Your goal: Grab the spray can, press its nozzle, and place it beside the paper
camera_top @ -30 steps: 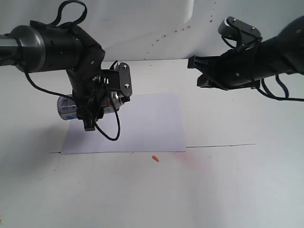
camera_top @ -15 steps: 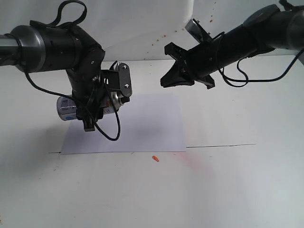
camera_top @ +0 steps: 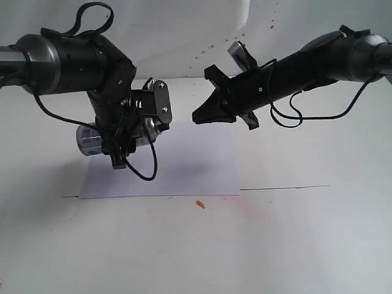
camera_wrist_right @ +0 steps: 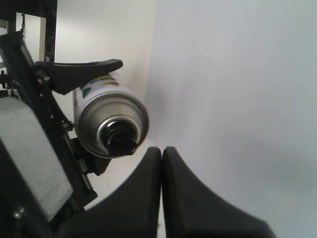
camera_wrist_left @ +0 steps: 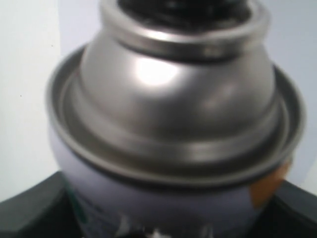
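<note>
Where the two arms meet above the table (camera_top: 275, 245), the paper (camera_top: 190, 165) lies flat beneath both sets of fingers; an orange speck (camera_top: 199, 204) sits on the table just past the paper's edge, well apart from either gripper; a black cable (camera_top: 147, 173) loops down from the left gripper (camera_top: 116, 139) over the paper. The left gripper's fingers (camera_wrist_right: 84, 72) clamp the can (camera_top: 90, 139) across its body, one on each side; the can lies on its side in the air, above the paper's edge, its silver dome and black nozzle (camera_wrist_right: 121, 140) pointing toward the right gripper (camera_wrist_right: 161, 163). The right gripper's two fingers are pressed together with no gap showing; they hold nothing; their tips are near the nozzle, level with it, but apart from it, and only air lies between them.
</note>
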Controlling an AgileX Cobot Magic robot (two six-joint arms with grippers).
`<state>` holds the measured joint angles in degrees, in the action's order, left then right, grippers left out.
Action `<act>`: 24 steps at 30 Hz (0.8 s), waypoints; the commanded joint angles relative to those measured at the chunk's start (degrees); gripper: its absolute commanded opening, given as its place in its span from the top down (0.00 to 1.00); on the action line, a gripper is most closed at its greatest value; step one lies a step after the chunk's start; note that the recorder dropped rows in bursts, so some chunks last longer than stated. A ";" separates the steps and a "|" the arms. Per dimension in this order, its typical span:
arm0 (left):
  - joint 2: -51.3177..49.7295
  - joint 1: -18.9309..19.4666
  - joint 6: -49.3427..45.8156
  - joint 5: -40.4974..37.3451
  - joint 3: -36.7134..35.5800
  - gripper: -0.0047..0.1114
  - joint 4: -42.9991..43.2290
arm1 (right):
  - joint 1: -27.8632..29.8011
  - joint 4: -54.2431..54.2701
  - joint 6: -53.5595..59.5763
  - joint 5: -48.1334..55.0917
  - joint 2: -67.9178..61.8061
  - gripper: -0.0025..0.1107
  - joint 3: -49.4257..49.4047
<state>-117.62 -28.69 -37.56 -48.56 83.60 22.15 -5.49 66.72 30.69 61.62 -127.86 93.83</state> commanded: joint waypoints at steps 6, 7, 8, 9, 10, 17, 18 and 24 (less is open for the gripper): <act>-2.62 0.17 0.96 -0.05 0.75 0.96 0.58 | -2.44 1.28 1.87 0.20 -2.20 0.98 0.58; -2.62 0.17 1.93 0.56 0.75 0.96 0.69 | -2.43 2.06 1.87 0.50 -2.85 0.98 0.58; -2.62 0.17 2.50 0.98 0.75 0.96 0.85 | -2.43 2.58 2.11 0.63 -3.27 0.98 0.58; -2.62 0.17 2.93 1.37 0.75 0.96 0.85 | -2.43 3.36 2.64 0.88 -4.24 0.98 0.58; -2.62 0.17 2.93 1.37 0.75 0.96 0.85 | -2.43 3.84 3.03 1.15 -4.50 0.98 0.58; -2.62 0.17 3.06 1.70 0.75 0.96 0.69 | -2.43 10.76 6.56 3.14 -7.05 0.98 0.58; -2.62 0.17 3.06 1.70 0.75 0.96 0.69 | -2.43 11.04 6.56 3.30 -7.37 0.98 0.58; -2.62 0.17 3.29 1.74 0.75 0.96 0.57 | -2.43 13.52 8.34 3.96 -8.62 0.98 0.58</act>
<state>-120.64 -28.69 -35.30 -47.67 83.77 22.15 -7.99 78.70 37.59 64.74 -136.41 94.23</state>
